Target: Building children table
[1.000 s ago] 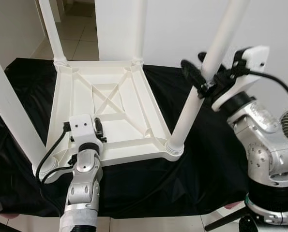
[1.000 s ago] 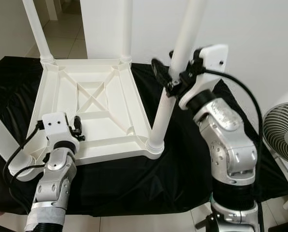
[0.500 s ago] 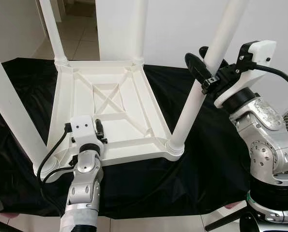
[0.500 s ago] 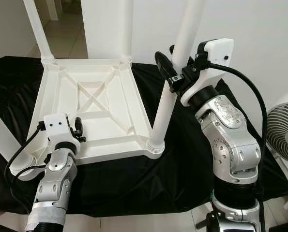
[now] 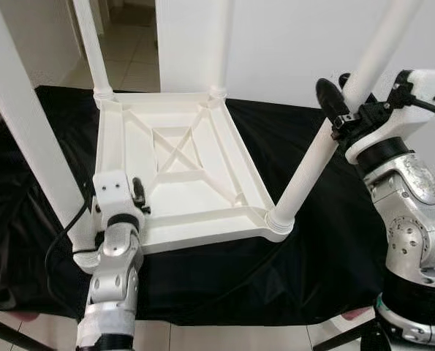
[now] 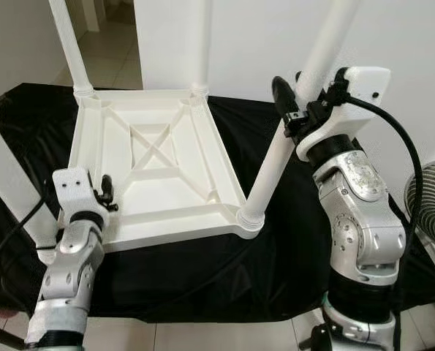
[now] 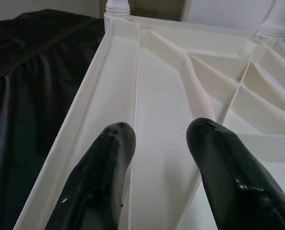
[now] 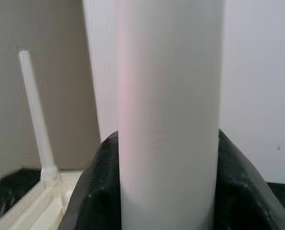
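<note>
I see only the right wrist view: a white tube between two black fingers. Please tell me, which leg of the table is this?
Observer: It is the near right leg of the upside-down table; the right gripper grips it about halfway up.
Operator: Is the foot of this leg inside its socket?
Observer: Yes, its lower end sits in the corner socket, and the leg leans toward the right.
Operator: And the other arm, where is it?
Observer: The left gripper is open over the table's near left edge, holding nothing.
</note>
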